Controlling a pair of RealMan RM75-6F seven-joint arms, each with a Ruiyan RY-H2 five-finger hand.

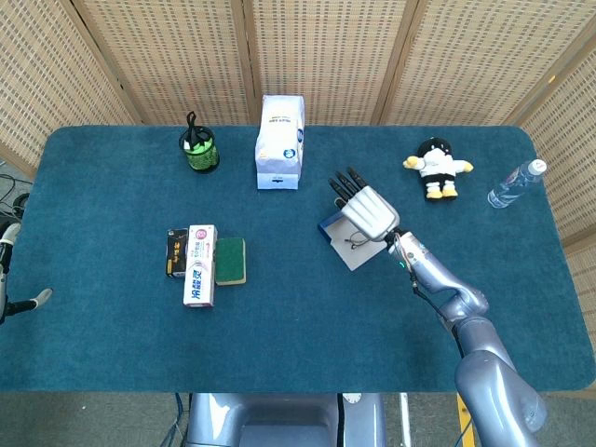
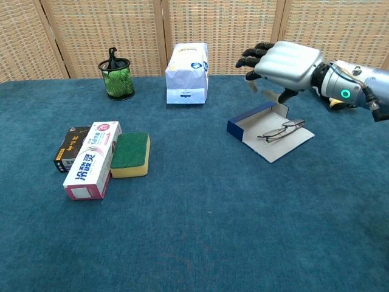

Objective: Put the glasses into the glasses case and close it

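The thin wire-framed glasses lie folded on the white inner face of the flat, blue-edged glasses case, right of centre in the chest view, so the placing step looks done. The silver right hand hovers above the case's far edge, fingers spread and holding nothing, probably to leave room for folding the lid over. The left hand sits at the head view's left edge; it is open, empty and idle.
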